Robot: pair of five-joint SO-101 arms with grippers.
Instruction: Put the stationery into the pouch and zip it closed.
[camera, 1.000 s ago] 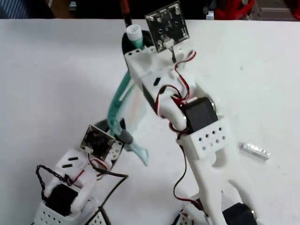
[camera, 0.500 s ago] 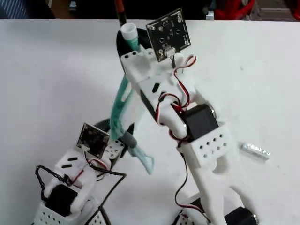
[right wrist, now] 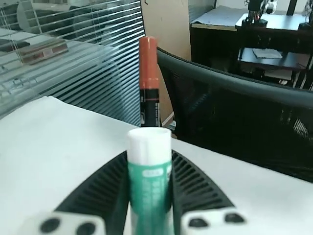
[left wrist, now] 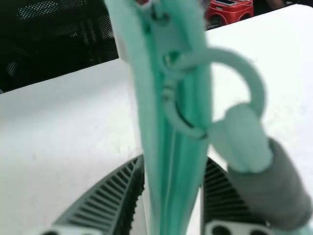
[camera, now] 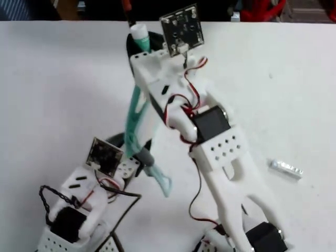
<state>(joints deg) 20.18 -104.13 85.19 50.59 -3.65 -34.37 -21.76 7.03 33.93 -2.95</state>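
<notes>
A long mint-green pouch [camera: 132,118] hangs stretched between my two grippers. My left gripper [camera: 135,152] is shut on its lower part, near the ring pull [left wrist: 234,78] and grey tab [camera: 145,156]. In the left wrist view the pouch [left wrist: 171,122] stands between the black fingers [left wrist: 117,196], zip facing the camera. At the far edge of the table, my right gripper [camera: 139,50] is shut on a green glue stick [right wrist: 149,161] with a white cap [camera: 139,32]. An orange marker [right wrist: 148,83] stands upright just behind the glue stick.
A small silvery bar [camera: 286,168] lies on the white table [camera: 58,89] to the right of the right arm. Beyond the table's far edge are a black mesh chair [right wrist: 230,112] and office furniture.
The right gripper has shifted a little farther back and left, taking the pouch's top end, glue stick and marker with it. The left gripper edged slightly left, then stayed.
</notes>
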